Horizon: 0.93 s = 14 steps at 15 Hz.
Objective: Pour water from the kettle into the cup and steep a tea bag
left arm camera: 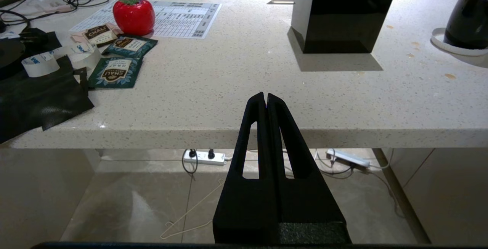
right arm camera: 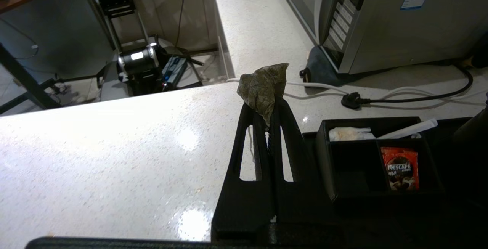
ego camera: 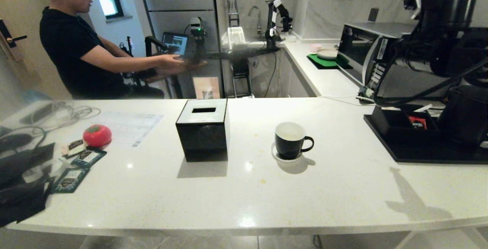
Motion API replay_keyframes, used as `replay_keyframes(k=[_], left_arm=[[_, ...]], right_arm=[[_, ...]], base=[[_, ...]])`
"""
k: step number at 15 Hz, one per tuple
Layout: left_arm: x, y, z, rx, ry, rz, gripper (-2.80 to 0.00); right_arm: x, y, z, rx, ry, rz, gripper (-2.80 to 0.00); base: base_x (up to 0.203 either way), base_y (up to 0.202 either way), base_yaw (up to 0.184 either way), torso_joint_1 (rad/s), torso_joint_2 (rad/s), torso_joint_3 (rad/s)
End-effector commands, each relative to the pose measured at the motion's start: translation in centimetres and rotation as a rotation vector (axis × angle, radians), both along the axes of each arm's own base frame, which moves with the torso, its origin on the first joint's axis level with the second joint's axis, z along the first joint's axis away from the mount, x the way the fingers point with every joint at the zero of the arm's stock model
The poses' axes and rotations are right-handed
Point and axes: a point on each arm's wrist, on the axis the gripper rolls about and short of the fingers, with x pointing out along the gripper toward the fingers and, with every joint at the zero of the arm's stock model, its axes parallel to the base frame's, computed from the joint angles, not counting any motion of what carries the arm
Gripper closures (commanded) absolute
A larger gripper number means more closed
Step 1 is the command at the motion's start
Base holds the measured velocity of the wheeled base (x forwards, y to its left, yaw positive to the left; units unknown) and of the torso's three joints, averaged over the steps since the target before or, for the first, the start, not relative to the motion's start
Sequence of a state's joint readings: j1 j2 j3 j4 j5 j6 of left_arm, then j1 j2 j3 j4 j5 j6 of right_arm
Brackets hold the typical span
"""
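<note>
I have the right gripper [right arm camera: 267, 121] pinched tight on the tea bag [right arm camera: 264, 89], a crumpled greyish paper pouch that sticks out beyond the fingertips; its thin white string shows only as a short stretch through a slot in one finger. I judge the grip sits low on the pouch so that most of the bag hangs free for dipping. In the head view this arm is a dark mass at about two o'clock, and I cannot pick out the gripper or the bag there. The glossy black cup [ego camera: 290, 141] with its white inside stands on a small white round saucer [ego camera: 280, 157] just right of centre on the pale speckled stone counter [ego camera: 324, 199], handle turned to three o'clock, which leaves its mouth open from above. Whether water is in it I cannot tell; the inside reads plain white. The matte black kettle [ego camera: 466, 116] stands at three o'clock on a black tray [ego camera: 411, 157], partly cut off by the frame edge and partly covered by my arm, so spout and lid are hidden. The left gripper [left arm camera: 265, 100] is parked low before the counter's edge, fingers pressed together on nothing. A black cube-shaped box [ego camera: 203, 132] with a slot on top stands at nine o'clock from the cup.
</note>
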<state>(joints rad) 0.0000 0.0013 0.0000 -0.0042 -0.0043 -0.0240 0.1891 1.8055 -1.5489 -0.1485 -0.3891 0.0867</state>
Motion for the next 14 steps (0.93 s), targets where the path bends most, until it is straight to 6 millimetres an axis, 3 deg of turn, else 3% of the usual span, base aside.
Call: replay_keyframes(k=[1, 7, 14], left_arm=[[0.0, 0.0, 0.0, -0.001, 0.0, 0.0, 0.0], [0.0, 0.0, 0.0, -0.001, 0.0, 0.0, 0.0], [0.0, 0.0, 0.0, 0.001, 0.0, 0.0, 0.0]], right_arm=[[-1.8, 0.4, 0.6, 0.003, -0.012, 0.016, 0.0], [-4.4, 2.4, 0.6, -0.009, -0.021, 0.093, 0.0], [-5.3, 4.5, 1.2, -0.038, -0.05, 0.179, 0.0]], base=[[0.0, 0.0, 0.0, 0.0, 0.0, 0.0], [0.0, 0.0, 0.0, 0.0, 0.0, 0.0], [0.0, 0.0, 0.0, 0.0, 0.0, 0.0]])
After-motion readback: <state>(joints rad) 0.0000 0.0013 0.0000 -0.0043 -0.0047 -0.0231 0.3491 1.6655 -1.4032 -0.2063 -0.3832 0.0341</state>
